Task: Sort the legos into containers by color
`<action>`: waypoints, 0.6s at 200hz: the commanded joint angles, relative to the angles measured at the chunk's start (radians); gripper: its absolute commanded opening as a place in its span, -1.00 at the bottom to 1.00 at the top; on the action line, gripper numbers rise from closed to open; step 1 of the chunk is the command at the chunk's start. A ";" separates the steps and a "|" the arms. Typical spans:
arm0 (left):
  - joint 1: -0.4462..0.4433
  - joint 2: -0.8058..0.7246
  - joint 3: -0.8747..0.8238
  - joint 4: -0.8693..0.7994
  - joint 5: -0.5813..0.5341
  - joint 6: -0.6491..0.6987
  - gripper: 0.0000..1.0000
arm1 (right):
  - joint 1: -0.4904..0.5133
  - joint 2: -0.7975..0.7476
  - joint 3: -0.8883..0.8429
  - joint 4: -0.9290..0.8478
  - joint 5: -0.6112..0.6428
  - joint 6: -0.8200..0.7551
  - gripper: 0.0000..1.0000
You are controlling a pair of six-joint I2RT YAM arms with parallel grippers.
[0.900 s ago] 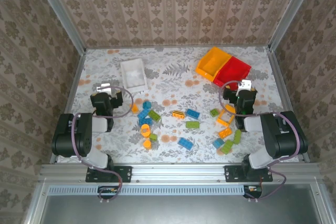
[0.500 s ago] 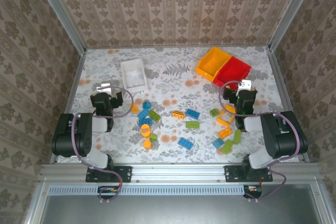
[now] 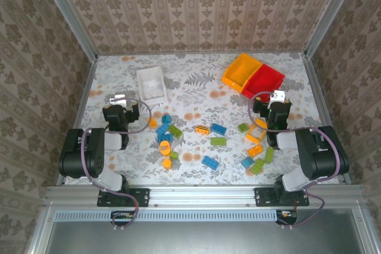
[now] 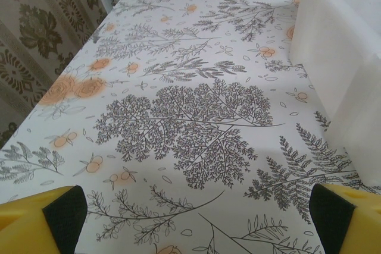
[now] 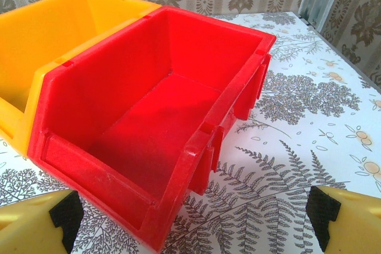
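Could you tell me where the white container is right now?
Top external view: the white container sits far-left on the table, just beyond the left gripper, well apart from the yellow-orange container on the right.

We see a table (image 3: pixel 196 90) covered with a white cloth printed with grey fern leaves and orange flowers. Three walls (image 3: pixel 196 10) with beige damask wallpaper stand around it, with aluminium posts (image 3: pixel 66 15) at the corners. An aluminium rail (image 3: pixel 202 193) runs along the near edge, and the light is soft and even, without hard shadows.
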 commanded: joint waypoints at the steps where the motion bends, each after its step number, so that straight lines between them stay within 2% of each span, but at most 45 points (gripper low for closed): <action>1: -0.049 -0.124 -0.001 -0.020 -0.034 0.065 1.00 | 0.000 -0.063 0.001 -0.041 -0.012 0.010 0.99; 6: -0.064 -0.189 0.010 -0.087 -0.055 0.075 1.00 | 0.032 -0.085 -0.004 -0.023 0.056 -0.012 0.99; 10: -0.078 -0.245 0.025 -0.157 -0.065 0.081 1.00 | 0.063 -0.124 0.006 -0.075 0.156 -0.022 0.99; 14: -0.091 -0.290 0.041 -0.208 -0.070 0.090 1.00 | 0.092 -0.193 0.023 -0.136 0.201 -0.040 0.99; 28: -0.151 -0.467 0.102 -0.353 -0.099 0.131 1.00 | 0.138 -0.409 0.122 -0.381 0.194 -0.042 0.99; 42: -0.215 -0.563 0.188 -0.447 -0.187 0.156 1.00 | 0.149 -0.543 0.316 -0.708 0.183 0.115 0.99; 49: -0.227 -0.580 0.253 -0.534 -0.250 0.084 1.00 | 0.142 -0.554 0.421 -0.871 0.196 0.260 0.99; 61: -0.202 -0.578 0.420 -0.898 -0.315 -0.256 1.00 | 0.122 -0.532 0.556 -1.124 0.208 0.519 0.99; 69: -0.156 -0.560 0.514 -1.106 -0.253 -0.425 1.00 | 0.101 -0.509 0.585 -1.186 0.164 0.620 0.99; 77: -0.089 -0.524 0.547 -1.126 -0.063 -0.435 1.00 | 0.075 -0.480 0.608 -1.168 0.026 0.579 0.99; 85: -0.042 -0.470 0.590 -1.160 0.055 -0.464 1.00 | 0.083 -0.433 0.671 -1.221 -0.023 0.550 0.99; 100: -0.009 -0.329 0.732 -1.341 0.104 -0.492 0.95 | 0.119 -0.305 0.829 -1.413 0.028 0.566 0.95; 120: 0.006 -0.152 0.900 -1.490 0.182 -0.440 0.82 | 0.121 -0.130 0.958 -1.521 -0.042 0.572 0.81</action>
